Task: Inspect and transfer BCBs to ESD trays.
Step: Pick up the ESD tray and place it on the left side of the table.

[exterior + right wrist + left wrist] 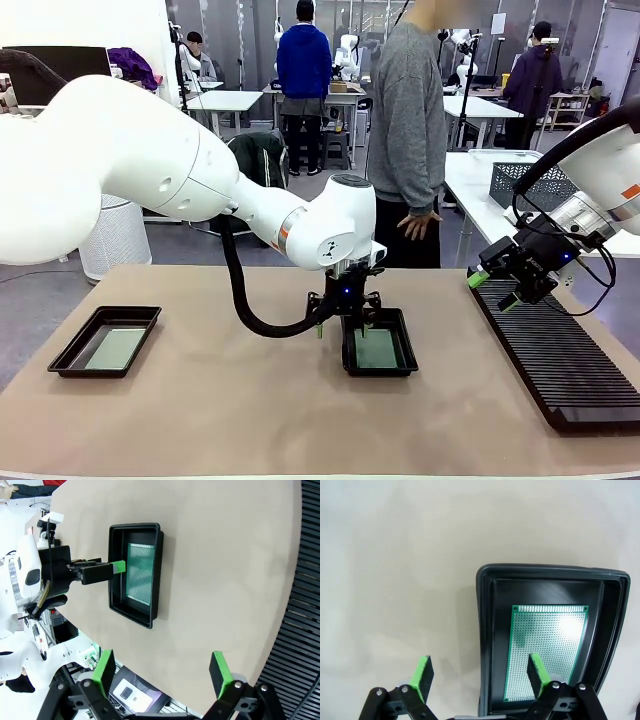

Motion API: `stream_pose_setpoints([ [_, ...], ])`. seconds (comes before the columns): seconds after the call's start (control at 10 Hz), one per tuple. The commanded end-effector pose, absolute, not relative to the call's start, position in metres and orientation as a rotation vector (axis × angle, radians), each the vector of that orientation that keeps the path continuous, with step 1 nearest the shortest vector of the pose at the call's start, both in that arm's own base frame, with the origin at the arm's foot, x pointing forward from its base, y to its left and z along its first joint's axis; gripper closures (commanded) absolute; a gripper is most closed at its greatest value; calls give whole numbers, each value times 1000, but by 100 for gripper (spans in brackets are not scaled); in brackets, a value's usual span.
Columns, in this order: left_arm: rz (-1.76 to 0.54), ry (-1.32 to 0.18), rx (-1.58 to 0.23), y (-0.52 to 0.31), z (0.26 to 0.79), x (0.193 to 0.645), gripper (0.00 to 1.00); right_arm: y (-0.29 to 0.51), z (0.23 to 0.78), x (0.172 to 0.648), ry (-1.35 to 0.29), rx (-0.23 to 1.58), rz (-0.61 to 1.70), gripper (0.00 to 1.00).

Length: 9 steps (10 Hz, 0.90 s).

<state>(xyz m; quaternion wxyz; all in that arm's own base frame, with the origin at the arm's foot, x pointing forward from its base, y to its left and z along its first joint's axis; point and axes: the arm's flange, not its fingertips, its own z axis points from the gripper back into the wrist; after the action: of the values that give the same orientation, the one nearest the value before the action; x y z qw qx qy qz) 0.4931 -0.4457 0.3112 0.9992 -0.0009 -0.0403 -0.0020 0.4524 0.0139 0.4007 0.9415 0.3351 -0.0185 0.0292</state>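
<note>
Your left tool (347,322) hangs released, fingers spread, at the near-left rim of the middle ESD tray (406,362), one pad outside the wall and one above the green BCB (377,349) lying flat on its floor. A second tray (70,352) at the desk's (250,410) left also holds a board (113,348). Your right tool (495,290) hovers released and empty above the long black slotted rack (560,365). If you lower the left tool here, a finger could strike the rim and tip or shove the tray. No brand, label or readable writing is visible on the middle tray or its board; the board shows only its hole grid.
</note>
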Motion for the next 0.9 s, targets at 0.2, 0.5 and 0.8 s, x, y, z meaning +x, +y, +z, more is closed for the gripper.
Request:
stream_pose_setpoints([
  [0.2,-1,-83,1,-446,311,493,0,15,402,452,-37,670,45,0],
  [0.5,-1,-83,1,-446,311,493,0,15,402,452,-37,670,45,0],
  [0.8,-22,-83,-19,-446,313,492,88,15,402,452,-37,670,45,0],
])
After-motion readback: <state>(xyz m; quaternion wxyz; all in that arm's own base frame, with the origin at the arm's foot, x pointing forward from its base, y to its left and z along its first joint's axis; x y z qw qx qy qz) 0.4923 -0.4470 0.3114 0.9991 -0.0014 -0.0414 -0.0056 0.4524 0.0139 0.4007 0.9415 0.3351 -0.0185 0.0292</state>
